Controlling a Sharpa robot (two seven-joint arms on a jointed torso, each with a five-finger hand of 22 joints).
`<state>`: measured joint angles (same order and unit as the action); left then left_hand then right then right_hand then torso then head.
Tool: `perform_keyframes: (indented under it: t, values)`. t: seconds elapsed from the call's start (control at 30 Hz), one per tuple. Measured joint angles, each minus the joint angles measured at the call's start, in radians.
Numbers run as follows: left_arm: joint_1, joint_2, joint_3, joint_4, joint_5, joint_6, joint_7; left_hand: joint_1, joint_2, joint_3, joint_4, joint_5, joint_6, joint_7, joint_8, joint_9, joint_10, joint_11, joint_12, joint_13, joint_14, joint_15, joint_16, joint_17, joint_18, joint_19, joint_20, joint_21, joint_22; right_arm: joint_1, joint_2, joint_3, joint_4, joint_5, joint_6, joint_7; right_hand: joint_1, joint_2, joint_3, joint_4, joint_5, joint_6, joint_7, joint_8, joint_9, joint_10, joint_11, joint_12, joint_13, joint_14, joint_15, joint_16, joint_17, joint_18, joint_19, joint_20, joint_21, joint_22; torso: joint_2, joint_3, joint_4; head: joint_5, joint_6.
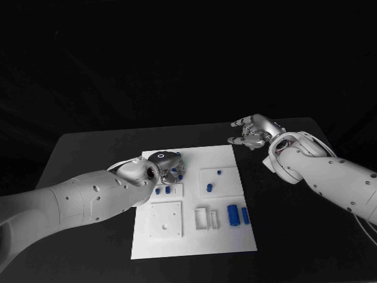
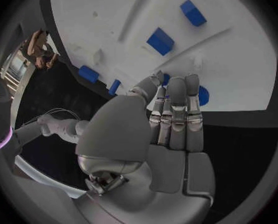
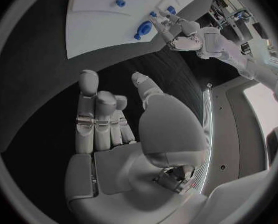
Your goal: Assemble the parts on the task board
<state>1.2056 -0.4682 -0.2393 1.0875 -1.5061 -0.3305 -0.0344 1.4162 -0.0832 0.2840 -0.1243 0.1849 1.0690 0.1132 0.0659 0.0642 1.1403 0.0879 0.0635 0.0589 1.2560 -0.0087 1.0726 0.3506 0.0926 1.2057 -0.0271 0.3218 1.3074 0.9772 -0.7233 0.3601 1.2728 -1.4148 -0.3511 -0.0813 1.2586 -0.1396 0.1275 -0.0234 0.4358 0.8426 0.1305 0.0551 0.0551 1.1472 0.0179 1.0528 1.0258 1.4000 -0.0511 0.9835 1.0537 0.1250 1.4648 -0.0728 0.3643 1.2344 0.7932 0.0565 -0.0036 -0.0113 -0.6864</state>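
Left hand [image 1: 167, 168] fingers straight, apart over white task board [image 1: 231, 242] with blue parts [image 1: 234, 215]; right hand [image 1: 252, 134] fingers straight, empty

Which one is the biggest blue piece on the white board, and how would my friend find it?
Look at the white task board in the middle of the black table, then go to its near right part, on the right hand's side. The big blue piece lies there beside two white slots. It is longer and thicker than the thin blue piece right next to it.
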Motion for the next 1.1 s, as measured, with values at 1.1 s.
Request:
perform_keyframes:
  t: [1.1]
  values:
    - [-0.013, 0.029, 0.002, -0.049, 0.003, -0.002, 0.007, -0.010, -0.002, 0.020, 0.033, -0.011, 0.010, 0.010, 0.000, 0.000, 0.016, -0.002, 0.000, 0.000, 0.007, 0.000, 0.004, -0.001, 0.015, -0.007, 0.000, 0.016, 0.001, 0.000, -0.003, 0.000, 0.010, 0.000, 0.000, -0.001, 0.000, 0.000, 0.000, 0.000, 0.004, 0.003, -0.002, 0.000, 0.000, 0.000, 0.000, 0.000, 0.000, 0.000, 0.000, 0.000, 0.000, -0.002, 0.000, 0.000, 0.000, 0.000, 0.000, 0.0012, -0.0002, -0.013, -0.003]
